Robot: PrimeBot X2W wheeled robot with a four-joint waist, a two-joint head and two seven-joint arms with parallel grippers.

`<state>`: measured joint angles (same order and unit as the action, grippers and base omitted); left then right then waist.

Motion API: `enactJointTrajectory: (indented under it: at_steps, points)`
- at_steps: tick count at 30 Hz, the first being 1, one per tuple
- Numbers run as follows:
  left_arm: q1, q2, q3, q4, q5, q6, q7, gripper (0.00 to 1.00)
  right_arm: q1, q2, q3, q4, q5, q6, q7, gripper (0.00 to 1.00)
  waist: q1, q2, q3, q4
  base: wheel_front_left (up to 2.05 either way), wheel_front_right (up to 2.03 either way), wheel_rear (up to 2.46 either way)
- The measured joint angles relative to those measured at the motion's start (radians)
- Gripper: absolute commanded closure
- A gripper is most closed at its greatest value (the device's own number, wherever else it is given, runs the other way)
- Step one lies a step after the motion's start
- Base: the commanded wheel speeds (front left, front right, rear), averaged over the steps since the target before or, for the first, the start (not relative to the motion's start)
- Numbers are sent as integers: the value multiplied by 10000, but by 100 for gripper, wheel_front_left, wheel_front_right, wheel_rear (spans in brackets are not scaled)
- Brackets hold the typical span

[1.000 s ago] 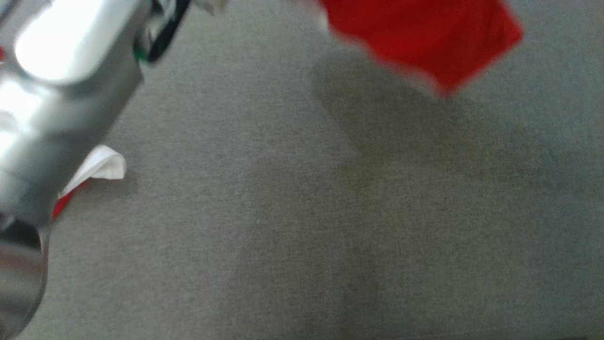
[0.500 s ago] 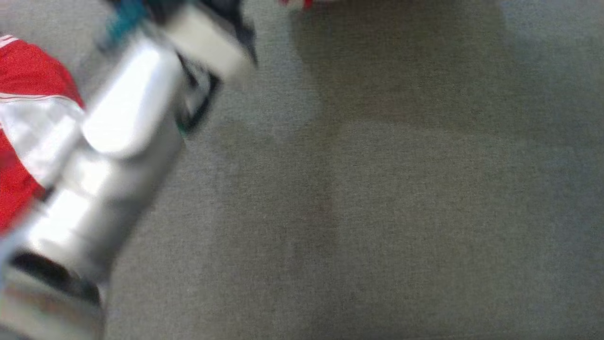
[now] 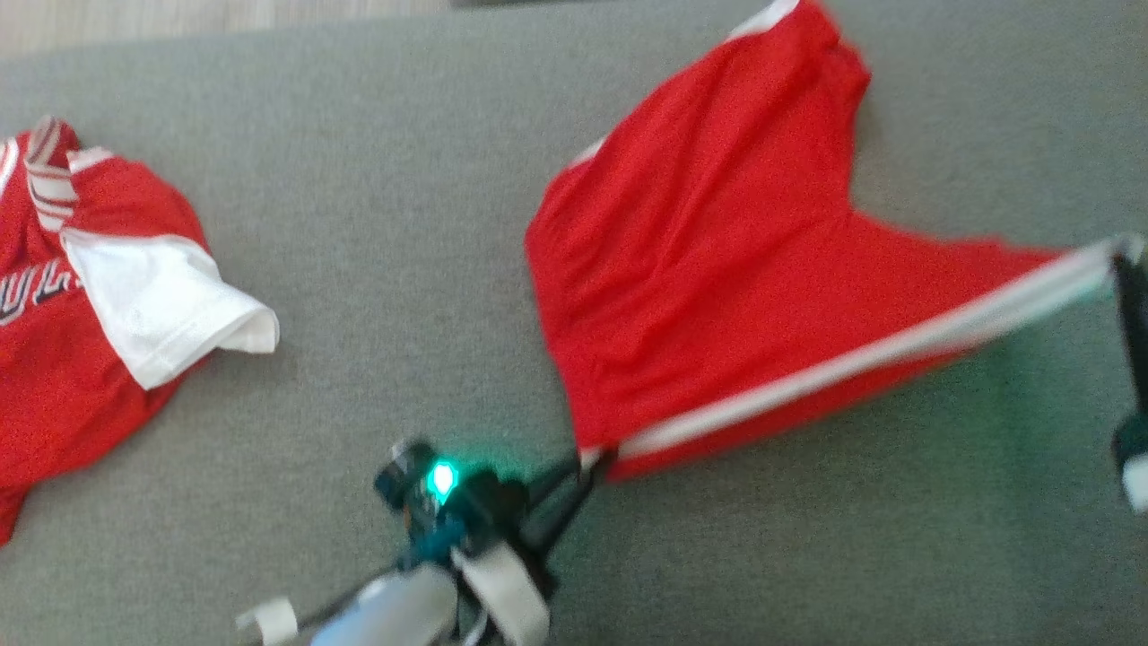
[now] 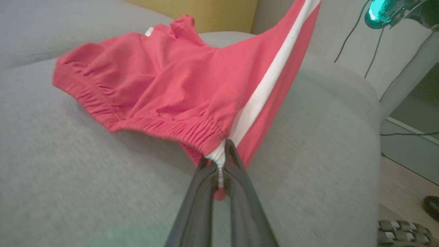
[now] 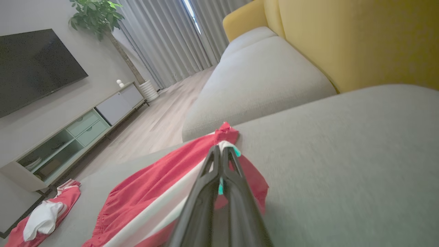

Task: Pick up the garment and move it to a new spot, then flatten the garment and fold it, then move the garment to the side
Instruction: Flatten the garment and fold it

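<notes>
The garment [image 3: 717, 269] is a pair of red shorts with a white side stripe. It hangs stretched over the grey sofa seat [image 3: 377, 224], its far part resting on the cushion. My left gripper [image 3: 596, 458] is shut on the elastic waistband corner at the stripe's end, seen close in the left wrist view [image 4: 221, 151]. At the right edge, my right gripper [image 3: 1121, 256] is shut on the stripe's other end at the leg hem [image 5: 221, 151]. The white stripe runs taut between the two grippers.
A red and white jersey [image 3: 90, 341] lies crumpled on the seat's left part. A yellow backrest [image 5: 360, 34] rises beyond the cushion. A second grey cushion [image 5: 260, 79], wooden floor and a TV cabinet [image 5: 68, 137] lie past the sofa's edge.
The head camera has swung, so the whole picture shifted. My left forearm no longer looms at the left. The shorts, cut off at the top edge before, now show stretched between both grippers.
</notes>
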<state>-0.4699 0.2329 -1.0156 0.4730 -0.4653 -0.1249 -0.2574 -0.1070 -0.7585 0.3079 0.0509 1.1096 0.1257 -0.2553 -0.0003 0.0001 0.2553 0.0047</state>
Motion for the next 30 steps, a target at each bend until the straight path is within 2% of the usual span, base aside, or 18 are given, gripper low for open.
enactJointTrajectory:
  at_steps: [4, 5, 8, 14, 18, 23, 30]
  points:
    - [864, 230, -474, -65, -132, -13, 17, 100, 1774, 2, -412, -420, 267, 0, 2, 100, 0, 0, -624, -169, 0, 0, 0]
    - [864, 230, -474, -65, -132, -13, 17, 100, 1774, 2, -412, -420, 267, 0, 2, 100, 0, 0, -624, -169, 0, 0, 0]
    - [1261, 451, -965, -688, -533, -75, 506, 100, 3038, 0, -1204, -809, 268, 0, 4, 100, 0, 0, -1042, -357, 0, 0, 0]
    - [1306, 633, -627, -1833, -1335, -71, 715, 100, 3576, 138, -2389, -1264, -132, 0, 393, 100, 1, 0, -1039, -270, 0, 0, 0]
    - [1307, 495, -77, -2458, -2587, -71, 828, 100, 2886, 476, -2874, -1281, -543, 0, 991, 100, 2, 0, -874, 26, 0, 0, 0]
    - [1218, 104, 291, -3022, -4188, -73, 1152, 100, 1140, 815, -3172, -740, -1085, 0, 1923, 100, 4, 0, -557, 596, 0, 0, 0]
    - [225, -213, 453, -3164, -5906, -73, 1256, 100, -1481, 955, -2667, 391, -1641, 0, 3404, 100, 5, 0, 61, 1373, 0, 0, 0]
